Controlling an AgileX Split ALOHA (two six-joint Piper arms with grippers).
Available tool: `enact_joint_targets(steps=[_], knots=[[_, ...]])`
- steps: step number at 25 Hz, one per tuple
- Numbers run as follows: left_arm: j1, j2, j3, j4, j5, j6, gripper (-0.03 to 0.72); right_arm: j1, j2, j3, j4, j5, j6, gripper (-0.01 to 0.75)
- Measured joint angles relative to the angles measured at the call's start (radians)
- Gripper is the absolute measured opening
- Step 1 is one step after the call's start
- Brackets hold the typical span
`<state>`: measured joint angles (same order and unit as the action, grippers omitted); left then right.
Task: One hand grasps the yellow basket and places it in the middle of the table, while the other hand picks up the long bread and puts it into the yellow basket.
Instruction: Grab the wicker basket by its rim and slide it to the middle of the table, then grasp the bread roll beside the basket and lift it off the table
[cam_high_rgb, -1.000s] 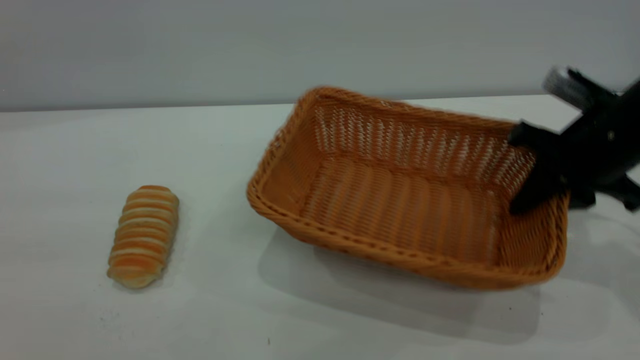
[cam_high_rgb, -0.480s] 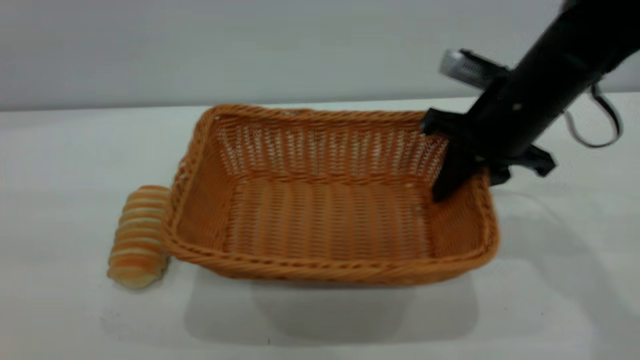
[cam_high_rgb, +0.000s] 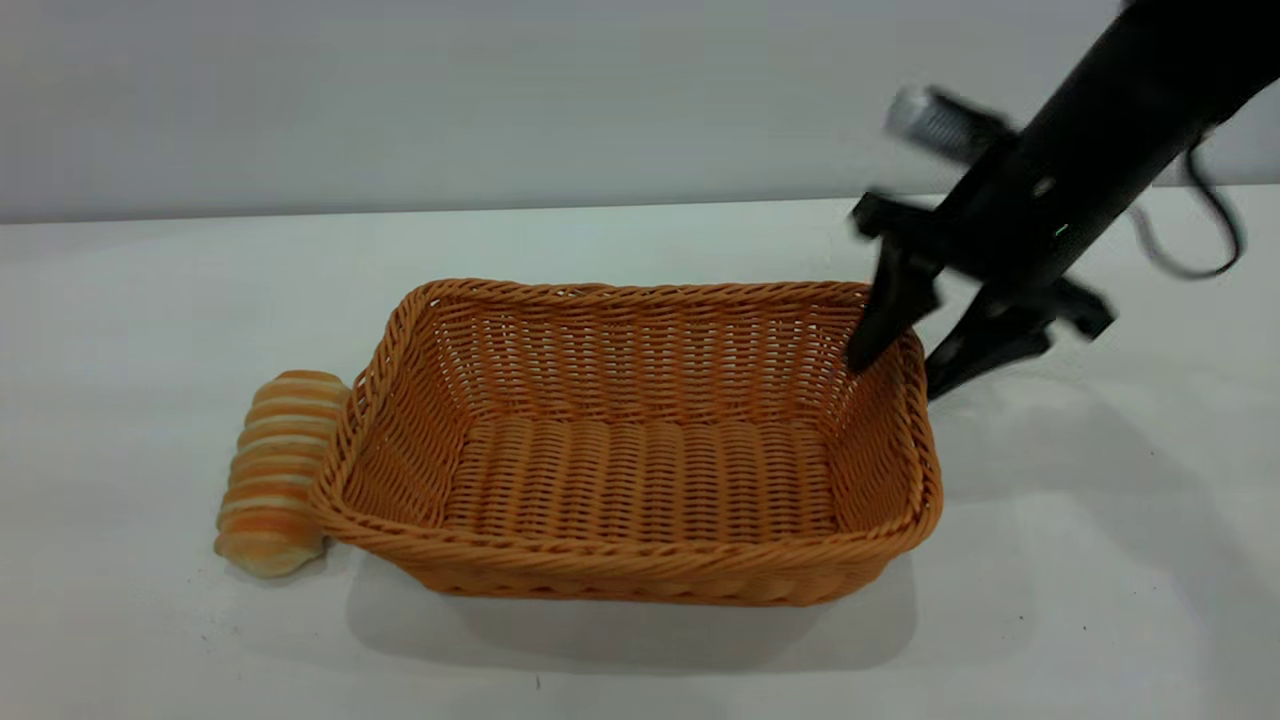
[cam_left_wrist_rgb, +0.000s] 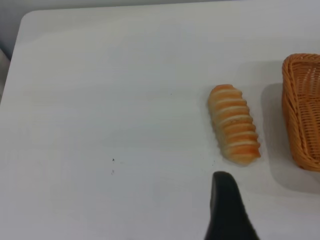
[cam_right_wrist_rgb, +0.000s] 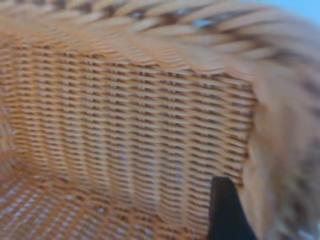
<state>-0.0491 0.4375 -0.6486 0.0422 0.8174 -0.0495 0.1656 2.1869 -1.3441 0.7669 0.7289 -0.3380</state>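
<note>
The yellow basket (cam_high_rgb: 640, 450) stands flat on the white table (cam_high_rgb: 150, 300), near its middle. My right gripper (cam_high_rgb: 895, 377) is open astride the basket's right end. One finger (cam_high_rgb: 885, 320) is inside the wall and the other is outside, both off the weave. The right wrist view shows the basket's inner wall (cam_right_wrist_rgb: 125, 125) close up. The long bread (cam_high_rgb: 280, 470) lies just left of the basket. In the left wrist view the bread (cam_left_wrist_rgb: 234, 125) lies just beyond one dark finger (cam_left_wrist_rgb: 226, 205) of my left gripper, which is empty above the table. The basket's end (cam_left_wrist_rgb: 302, 110) shows beside the bread.
The table's far edge meets a plain grey wall (cam_high_rgb: 400, 100). The right arm's black body and a cable (cam_high_rgb: 1200, 200) hang above the table's right side. Bare tabletop lies to the left of the bread and in front of the basket.
The basket has moved left and come down flat on the table, ending close beside the bread. My right gripper has let go of its right wall and opened.
</note>
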Motion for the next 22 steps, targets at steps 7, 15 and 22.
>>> enact_joint_targets(steps=[7,15,22], knots=[[0.000,0.000,0.000,0.003,-0.007,-0.006,0.500,-0.136,-0.144,-0.011,-0.108,0.128,-0.036,0.520],[0.000,0.157,-0.005,-0.021,-0.056,-0.019,0.500,-0.120,-0.385,0.095,-0.615,0.152,0.129,0.494],[0.000,0.529,-0.006,-0.086,-0.208,-0.019,0.500,-0.106,-0.661,0.282,-0.718,0.143,0.238,0.494]])
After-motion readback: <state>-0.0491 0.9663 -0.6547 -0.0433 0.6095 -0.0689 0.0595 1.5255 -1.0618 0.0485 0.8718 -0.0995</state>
